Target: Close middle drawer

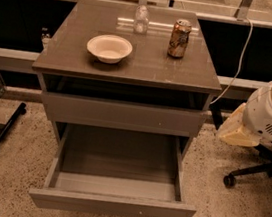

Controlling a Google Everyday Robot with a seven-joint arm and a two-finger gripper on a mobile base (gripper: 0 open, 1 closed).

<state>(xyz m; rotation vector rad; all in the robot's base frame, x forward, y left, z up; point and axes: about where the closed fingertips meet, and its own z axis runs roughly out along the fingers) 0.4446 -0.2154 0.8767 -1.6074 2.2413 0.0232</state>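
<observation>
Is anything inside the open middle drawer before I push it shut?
The middle drawer shows only a bare grey floor. Its rear strip is hidden under the drawer front above. The gripper hangs at the right of the view, apart from the drawer.

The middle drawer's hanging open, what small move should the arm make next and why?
Probably bring the gripper down in front of the middle drawer. The drawer is pulled far out, and the gripper sits off to the right of the cabinet, apart from it.
</observation>
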